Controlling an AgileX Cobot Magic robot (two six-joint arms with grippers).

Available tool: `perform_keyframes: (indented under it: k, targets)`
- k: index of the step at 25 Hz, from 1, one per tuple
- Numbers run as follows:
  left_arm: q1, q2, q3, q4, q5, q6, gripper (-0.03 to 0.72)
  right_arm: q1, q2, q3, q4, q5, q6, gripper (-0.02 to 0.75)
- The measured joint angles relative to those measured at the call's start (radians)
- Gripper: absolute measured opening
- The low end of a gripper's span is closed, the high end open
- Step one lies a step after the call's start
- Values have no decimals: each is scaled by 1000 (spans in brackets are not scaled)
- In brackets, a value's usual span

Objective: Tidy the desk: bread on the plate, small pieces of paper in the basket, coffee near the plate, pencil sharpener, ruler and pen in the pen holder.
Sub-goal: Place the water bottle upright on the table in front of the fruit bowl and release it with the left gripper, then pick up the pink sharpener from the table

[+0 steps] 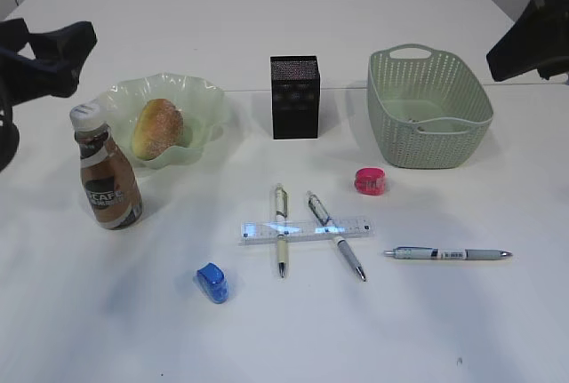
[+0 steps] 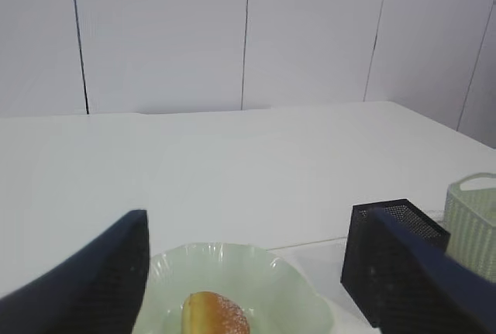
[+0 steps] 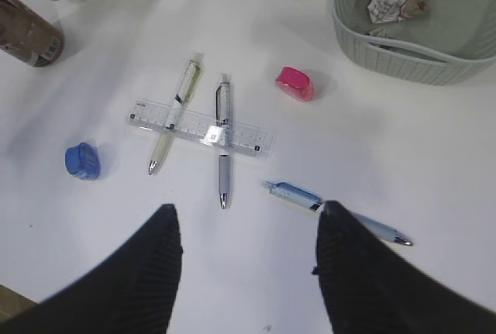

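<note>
Desk [image 1: 107,330] status: bread [image 1: 158,128] on plate [image 1: 200,99], coffee [image 1: 108,172] beside it, crumpled paper [image 3: 397,1] in basket [image 1: 427,139]. Outstanding: ruler [image 1: 306,230] across two pens, third pen [image 1: 447,254], blue and pink sharpeners, all outside pen holder [image 1: 294,97]. Left gripper [image 2: 256,272] and right gripper [image 3: 248,256] spread, empty, aloft.

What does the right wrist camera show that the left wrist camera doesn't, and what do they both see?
Only the right wrist view shows the three pens, the ruler, the blue sharpener, the pink sharpener, the coffee and crumpled paper inside the basket. Only the left wrist view shows the back wall and the far desk. Both show the bread, the plate, the pen holder and part of the basket.
</note>
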Motion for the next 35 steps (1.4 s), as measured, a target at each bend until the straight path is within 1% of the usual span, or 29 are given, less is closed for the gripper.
perform_keyframes:
  k: [2,8,10,14,18,28,32,35]
  targets:
    - [0,-57,-52,22,132,0,599,0,0,0,2,0,0,443]
    - [0,-192,-231,40,679,0,594,0,0,0,2,0,0,443]
    - [0,-228,-273,40,825,0,594,0,0,0,2,0,0,443]
    - [0,-303,-330,40,1107,0,594,0,0,0,2,0,-4,443]
    - [0,-378,-359,33,1359,0,593,0,0,0,2,0,-14,443]
    - [0,-514,-367,-60,1827,0,593,0,0,0,2,35,-109,443]
    - [0,-531,-367,-112,1922,0,582,0,0,0,2,42,-139,443]
    - [0,-543,-367,-146,1937,0,568,0,0,0,2,51,-188,443]
